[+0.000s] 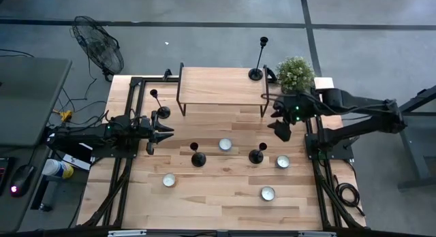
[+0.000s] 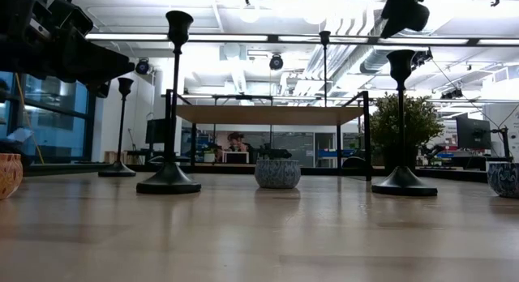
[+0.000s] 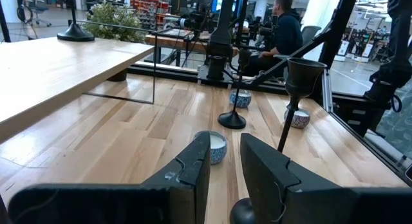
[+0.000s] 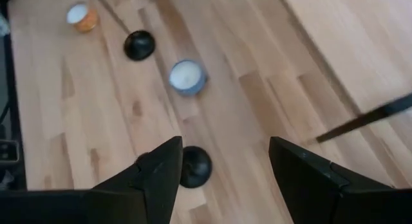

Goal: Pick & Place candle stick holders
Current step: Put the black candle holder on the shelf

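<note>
No brand, label or writing can be read anywhere. Four slim black metal candlesticks stand upright, stems vertical, discs down: the tallest one [image 1: 257, 72] on the low wooden shelf with black legs [image 1: 221, 86] at the back of the pale wood worktop [image 1: 218, 193], another [image 1: 161, 112] by the shelf's left leg, and two more [image 1: 197, 157] [image 1: 257, 155] mid-worktop with a small white tealight candle in a patterned cup [image 1: 225, 145] between them. The left end effector [image 1: 162, 133] hangs above the worktop just in front of the back-left candlestick, fingers slightly parted, empty. The right end effector [image 1: 281, 130] hovers behind the right-hand middle candlestick, fingers spread wide, gripping nothing. A bushy green potted plant [image 1: 296, 72] sits at the shelf's right end.
</note>
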You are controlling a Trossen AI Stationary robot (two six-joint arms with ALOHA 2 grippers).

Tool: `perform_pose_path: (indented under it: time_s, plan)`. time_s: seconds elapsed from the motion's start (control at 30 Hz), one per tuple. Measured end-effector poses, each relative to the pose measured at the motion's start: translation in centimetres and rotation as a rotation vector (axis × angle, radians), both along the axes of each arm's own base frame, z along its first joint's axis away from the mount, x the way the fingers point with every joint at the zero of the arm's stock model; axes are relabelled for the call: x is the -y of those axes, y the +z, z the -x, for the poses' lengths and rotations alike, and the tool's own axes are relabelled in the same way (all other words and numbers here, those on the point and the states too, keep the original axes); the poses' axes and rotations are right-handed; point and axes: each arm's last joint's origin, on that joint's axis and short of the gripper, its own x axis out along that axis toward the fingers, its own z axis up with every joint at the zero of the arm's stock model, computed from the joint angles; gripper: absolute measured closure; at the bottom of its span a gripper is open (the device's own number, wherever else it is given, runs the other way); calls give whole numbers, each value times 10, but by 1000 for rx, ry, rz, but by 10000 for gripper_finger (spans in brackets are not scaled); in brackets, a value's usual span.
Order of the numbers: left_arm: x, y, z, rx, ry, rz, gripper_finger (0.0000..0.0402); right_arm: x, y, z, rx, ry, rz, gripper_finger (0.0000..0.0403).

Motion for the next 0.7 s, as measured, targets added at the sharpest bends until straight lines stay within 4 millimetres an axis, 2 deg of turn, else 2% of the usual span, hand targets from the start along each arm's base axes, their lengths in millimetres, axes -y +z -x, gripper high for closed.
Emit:
perform_pose_path:
  time_s: [0.27, 0.7]
  plan:
    - [0, 0, 0, 0, 0, 0, 318, -23, 5, 9, 28, 85, 18, 182]
    - [0, 0, 0, 0, 0, 0, 318, -53, 0, 23, -75, 220, -47, 181]
